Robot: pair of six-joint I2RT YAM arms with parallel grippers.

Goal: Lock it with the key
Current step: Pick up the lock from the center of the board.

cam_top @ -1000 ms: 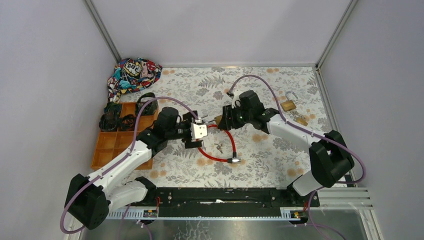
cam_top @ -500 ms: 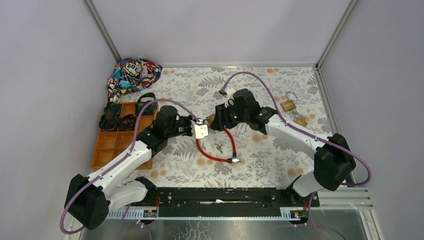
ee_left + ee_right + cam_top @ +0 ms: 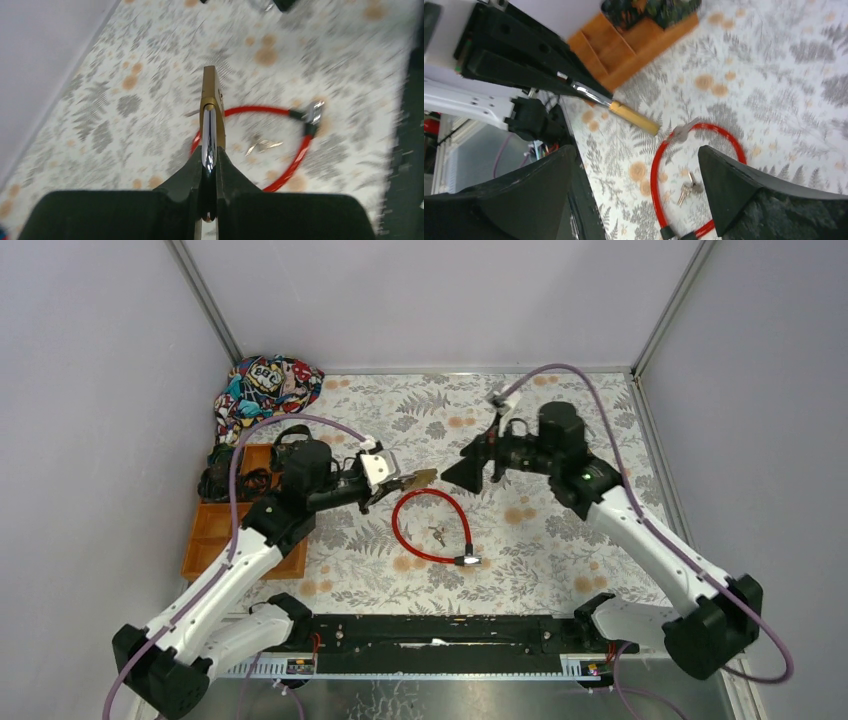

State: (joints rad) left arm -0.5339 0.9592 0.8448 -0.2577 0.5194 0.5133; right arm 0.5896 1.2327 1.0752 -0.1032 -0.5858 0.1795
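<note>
My left gripper (image 3: pixel 392 483) is shut on the chrome shackle of a brass padlock (image 3: pixel 420 478) and holds it in the air, its body pointing right. In the left wrist view the shackle runs between my left gripper's (image 3: pixel 209 167) fingers, with the padlock (image 3: pixel 211 95) edge-on. A small bunch of keys (image 3: pixel 437 535) lies on the table inside a red cable lock's loop (image 3: pixel 467 525). My right gripper (image 3: pixel 470 472) stands open and holds nothing, just right of the padlock. Its wrist view shows the right gripper (image 3: pixel 635 150), the padlock (image 3: pixel 634 117), the keys (image 3: pixel 687 189) and the cable (image 3: pixel 655 175).
An orange compartment tray (image 3: pixel 225 535) with black straps (image 3: pixel 225 480) sits at the left, and a colourful cloth bag (image 3: pixel 265 390) lies behind it. Grey walls close in the floral table on three sides. The tray (image 3: pixel 624 50) also shows in the right wrist view.
The left gripper shut on the padlock's shackle. The right gripper let go, opened wide and drew back upward, leaving the padlock with the left gripper.
</note>
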